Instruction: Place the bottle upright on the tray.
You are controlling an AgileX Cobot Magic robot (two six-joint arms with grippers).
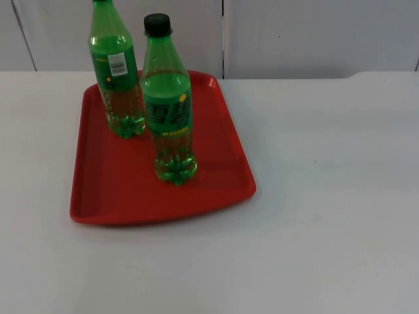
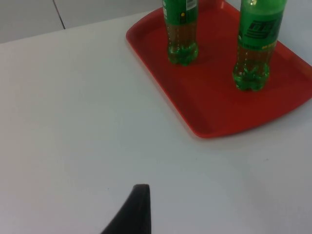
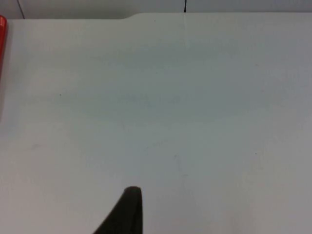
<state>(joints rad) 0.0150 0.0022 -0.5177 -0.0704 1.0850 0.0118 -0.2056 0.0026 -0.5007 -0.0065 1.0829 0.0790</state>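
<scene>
1. i see two green bottles standing upright on the red tray (image 1: 222, 190); the nearer bottle (image 1: 169, 108), with a black cap (image 1: 157, 24), stands about the tray's middle; the far bottle (image 1: 116, 72) stands at the tray's far left part, just beside the first but apart from it; neither leans, both long axes run vertical.
2. the tray lies on the left half of the white table (image 1: 327, 216), its far edge close to the grey partition wall (image 1: 314, 33); from the left wrist both bottles (image 2: 253, 48) (image 2: 181, 29) and the tray (image 2: 209, 122) show ahead of that arm, well apart from its fingertip (image 2: 136, 209).
3. the left gripper hangs over bare table, off the tray's left side; i see one black finger only, so i cannot tell how its jaws stand; it holds nothing that i can see.
4. the right gripper's fingertip (image 3: 126, 212) looks over bare table on the right, with just a sliver of the tray's edge (image 3: 2, 44) at the margin; jaw state again i cannot tell; this arm seems to wait.
5. my judgement: the task looks done, both bottles upright on the tray; the left arm is the nearer should any bottle need a touch, and it would reach in from the tray's left, gripping across a vertical axis.
</scene>
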